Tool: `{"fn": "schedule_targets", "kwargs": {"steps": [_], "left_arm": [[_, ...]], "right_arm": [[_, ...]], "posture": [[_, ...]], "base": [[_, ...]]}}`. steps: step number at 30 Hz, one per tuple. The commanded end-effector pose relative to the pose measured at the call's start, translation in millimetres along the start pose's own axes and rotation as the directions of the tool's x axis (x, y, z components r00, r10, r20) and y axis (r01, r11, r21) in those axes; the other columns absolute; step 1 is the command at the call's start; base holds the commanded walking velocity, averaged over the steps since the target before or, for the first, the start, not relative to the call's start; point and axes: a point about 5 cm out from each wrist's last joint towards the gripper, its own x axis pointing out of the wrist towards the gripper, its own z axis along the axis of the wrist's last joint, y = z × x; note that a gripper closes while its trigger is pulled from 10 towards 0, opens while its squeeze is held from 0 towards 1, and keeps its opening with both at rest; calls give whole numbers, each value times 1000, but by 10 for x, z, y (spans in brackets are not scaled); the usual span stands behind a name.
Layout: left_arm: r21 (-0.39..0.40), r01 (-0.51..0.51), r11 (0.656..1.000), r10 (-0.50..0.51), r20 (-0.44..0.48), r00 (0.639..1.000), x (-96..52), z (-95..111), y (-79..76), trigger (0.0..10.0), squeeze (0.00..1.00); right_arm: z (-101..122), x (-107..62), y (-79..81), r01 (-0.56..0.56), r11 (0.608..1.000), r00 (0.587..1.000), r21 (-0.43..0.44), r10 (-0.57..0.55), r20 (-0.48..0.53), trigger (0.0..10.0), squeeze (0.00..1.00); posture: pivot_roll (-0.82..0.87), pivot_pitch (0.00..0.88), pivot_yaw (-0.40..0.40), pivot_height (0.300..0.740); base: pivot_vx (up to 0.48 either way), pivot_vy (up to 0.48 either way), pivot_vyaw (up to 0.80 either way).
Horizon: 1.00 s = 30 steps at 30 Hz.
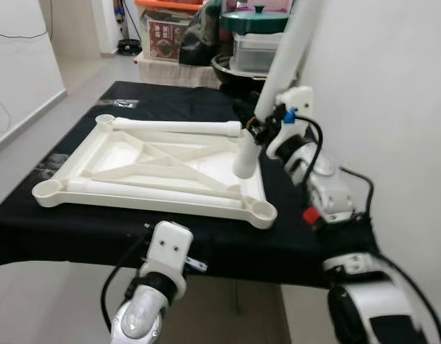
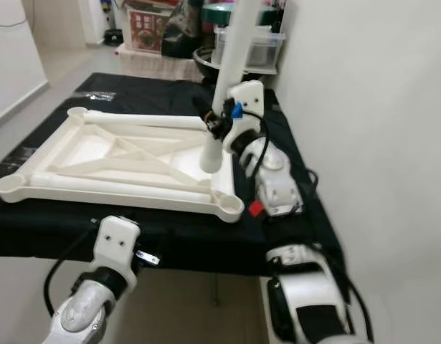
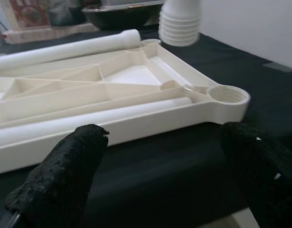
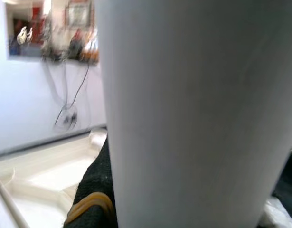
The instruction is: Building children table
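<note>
An upturned white children's tabletop lies on a black-covered table, with round leg sockets at its corners. Two white legs lie flat on it, one along the far side and one along the near side. My right gripper is shut on a third white leg, held upright and slightly tilted, its lower end above the tabletop's right side. My left gripper is open with nothing between its fingers, low at the table's front edge and facing the near right socket.
A white wall runs close along the table's right side. Behind the table stand a black bowl, a clear box under a green lid, and other storage boxes. Open floor lies to the left.
</note>
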Motion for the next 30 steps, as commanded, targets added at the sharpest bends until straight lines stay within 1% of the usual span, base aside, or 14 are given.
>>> {"fn": "schedule_targets", "kwargs": {"steps": [1, 4, 6, 7, 8, 9, 10, 11, 12, 14, 15, 18, 28, 30], "left_arm": [[-2, 27, 1000, -27, -6, 1000, -50, 34, -39, 10000, 0], [-1, 32, 999, -32, -6, 999, -76, 47, -45, 10000, 0], [-1, 39, 999, -39, -15, 999, -132, 69, -39, 10000, 0], [-1, 39, 999, -39, -15, 999, -132, 69, -39, 10000, 0], [0, 45, 999, -45, -19, 999, -151, 82, -34, 10000, 0], [0, 45, 999, -45, -19, 999, -151, 82, -34, 10000, 0], [4, 52, 999, -52, -24, 998, -171, 91, -31, 10000, 0], [8, 57, 998, -57, -25, 998, -188, 102, -28, 10000, 0], [8, 57, 998, -57, -25, 998, -188, 102, -28, 10000, 0], [6, 67, 998, -66, -33, 997, -214, 113, -27, 10000, 0], [6, 67, 998, -66, -33, 997, -214, 113, -27, 10000, 0], [9, 75, 997, -75, -46, 996, -244, 124, -24, 10000, 0], [16, 91, 996, -89, -67, 994, -304, 159, -14, 10000, 0], [16, 92, 996, -90, -69, 994, -310, 162, -12, 10000, 0]], "right_arm": [[-3, -23, -132, -26, 999, 999, 29, 26, -20, 10000, 0], [22, -30, -182, -43, 998, 999, 44, 44, -23, 10000, 0], [50, -103, -277, -165, 982, 983, 94, 171, -59, 10000, 0], [50, -103, -277, -165, 982, 983, 94, 171, -59, 10000, 0], [86, -155, -327, -246, 960, 965, 135, 256, -59, 10000, 0], [86, -155, -327, -246, 960, 965, 135, 256, -59, 10000, 0], [129, -213, -360, -330, 931, 939, 157, 341, -45, 10000, 0], [164, -247, -376, -380, 910, 920, 166, 390, -31, 10000, 0], [164, -247, -376, -380, 910, 920, 166, 390, -31, 10000, 0], [198, -323, -391, -483, 858, 870, 175, 493, -15, 10000, 0], [198, -323, -391, -483, 858, 870, 175, 493, -15, 10000, 0], [210, -365, -402, -559, 810, 822, 177, 569, -6, 10000, 0], [111, -389, -377, -615, 771, 774, 163, 631, -61, 10000, 0], [100, -392, -375, -616, 770, 772, 163, 632, -64, 10000, 0]], "posture": [[106, 81, -139, 740], [107, 87, -139, 740], [116, 129, -129, 740], [116, 129, -129, 740], [124, 144, -124, 740], [124, 144, -124, 740], [128, 155, -116, 740], [129, 160, -114, 740], [129, 160, -114, 740], [137, 181, -101, 740], [137, 181, -101, 740], [141, 189, -92, 740], [158, 195, -84, 740], [159, 195, -84, 740]], "base": [[0, 0, 0], [0, 0, 0], [0, 0, 0], [0, 0, 0], [0, 0, 0], [0, 0, 0], [0, 0, 0], [0, 0, 0], [0, 0, 0], [0, 0, 0], [0, 0, 0], [0, 0, 0], [0, 0, 0], [0, 0, 0]]}}
